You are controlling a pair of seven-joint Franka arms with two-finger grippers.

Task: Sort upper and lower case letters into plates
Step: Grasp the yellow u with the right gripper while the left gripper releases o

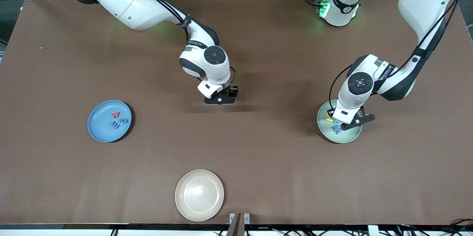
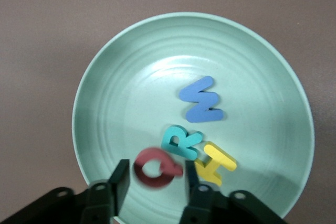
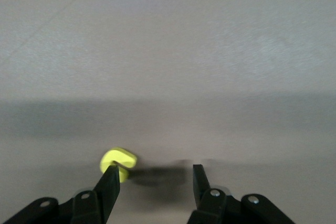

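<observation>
The pale green plate (image 2: pixel 105 77) (image 1: pixel 342 140) lies toward the left arm's end of the table. In it lie a blue letter (image 2: pixel 201 100) (image 1: pixel 336 129), a teal letter (image 2: pixel 180 142) and a yellow letter (image 2: pixel 216 163). My left gripper (image 2: pixel 156 167) (image 1: pixel 349 123) hangs open over this plate, and a blurred red letter (image 2: pixel 152 170) sits between its fingers, touching neither. My right gripper (image 3: pixel 155 169) (image 1: pixel 220 100) is open, low over bare table near the middle. A small yellow letter (image 3: pixel 119 160) lies right at one of its fingertips. The blue plate (image 1: pixel 97 132) holds a red letter (image 1: pixel 115 115) and two blue letters (image 1: pixel 123 120).
A cream-white plate (image 1: pixel 199 195) lies near the table's edge closest to the front camera, with nothing in it. The brown table (image 1: pixel 258 162) stretches wide between the three plates.
</observation>
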